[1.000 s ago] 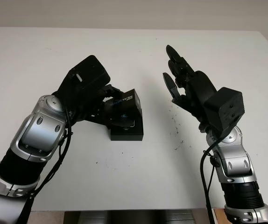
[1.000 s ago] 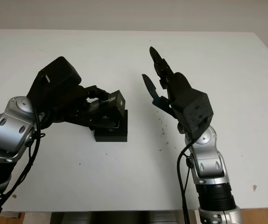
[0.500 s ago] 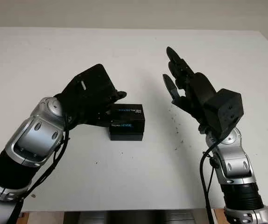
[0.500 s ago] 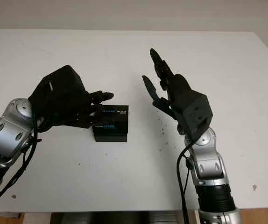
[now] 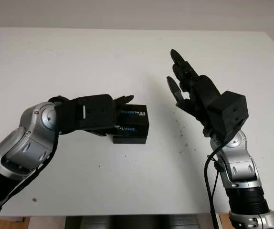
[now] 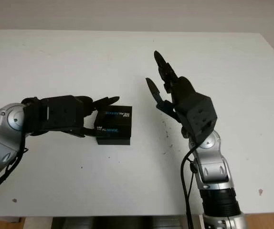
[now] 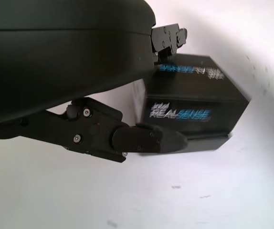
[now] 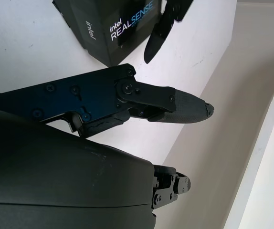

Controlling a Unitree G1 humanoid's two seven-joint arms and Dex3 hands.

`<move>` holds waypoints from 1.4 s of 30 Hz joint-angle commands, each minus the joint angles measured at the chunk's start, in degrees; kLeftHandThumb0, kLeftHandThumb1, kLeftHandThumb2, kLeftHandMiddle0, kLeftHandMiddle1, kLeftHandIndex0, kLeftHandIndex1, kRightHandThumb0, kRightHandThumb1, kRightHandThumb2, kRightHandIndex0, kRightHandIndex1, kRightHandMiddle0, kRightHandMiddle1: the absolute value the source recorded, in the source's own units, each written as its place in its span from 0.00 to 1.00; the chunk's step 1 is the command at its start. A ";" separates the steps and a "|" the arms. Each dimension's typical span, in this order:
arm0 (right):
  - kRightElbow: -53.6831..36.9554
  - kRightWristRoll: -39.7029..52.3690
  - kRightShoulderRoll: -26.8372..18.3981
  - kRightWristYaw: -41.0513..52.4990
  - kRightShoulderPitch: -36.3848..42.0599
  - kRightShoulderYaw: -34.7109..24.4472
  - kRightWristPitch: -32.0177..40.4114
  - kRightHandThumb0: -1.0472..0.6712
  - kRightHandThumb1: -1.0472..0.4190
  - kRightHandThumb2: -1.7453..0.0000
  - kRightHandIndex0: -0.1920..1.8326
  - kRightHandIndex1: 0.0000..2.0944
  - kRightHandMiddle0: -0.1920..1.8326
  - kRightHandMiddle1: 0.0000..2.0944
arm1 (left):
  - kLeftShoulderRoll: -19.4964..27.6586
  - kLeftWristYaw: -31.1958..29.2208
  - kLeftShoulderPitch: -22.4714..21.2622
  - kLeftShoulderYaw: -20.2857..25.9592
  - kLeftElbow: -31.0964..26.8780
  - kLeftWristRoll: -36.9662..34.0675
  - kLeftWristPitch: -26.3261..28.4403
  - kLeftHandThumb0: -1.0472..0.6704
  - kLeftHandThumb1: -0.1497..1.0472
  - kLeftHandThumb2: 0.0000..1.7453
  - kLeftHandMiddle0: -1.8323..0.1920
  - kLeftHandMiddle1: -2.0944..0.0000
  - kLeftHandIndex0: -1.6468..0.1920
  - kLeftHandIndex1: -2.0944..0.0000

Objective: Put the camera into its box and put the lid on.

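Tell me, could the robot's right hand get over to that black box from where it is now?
Probably yes. The right hand is open and raised above the white table, off to one side of the black box, with bare tabletop between them. The left hand sits at the box's far side, leaving the near side free.

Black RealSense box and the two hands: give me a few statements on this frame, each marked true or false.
1. The black rectangular RealSense box sits on the white table with its lid on. True.
2. The left hand is at the box's side, its fingers reaching along the box. True.
3. The right hand grips the box. False: it is raised off to the box's right, apart from it and open.
4. The box lies on its side with the lid beside it. False: the lid sits on top of the base.
5. The printed lid carries the word REALSENSE. True.
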 commanded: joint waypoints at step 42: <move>-0.58 0.29 -0.70 1.68 0.64 -1.18 0.69 0.24 0.00 0.69 0.11 0.03 0.12 0.03 | -18.39 21.95 17.77 13.13 2.17 21.63 -20.79 0.15 1.00 0.18 1.00 1.00 1.00 1.00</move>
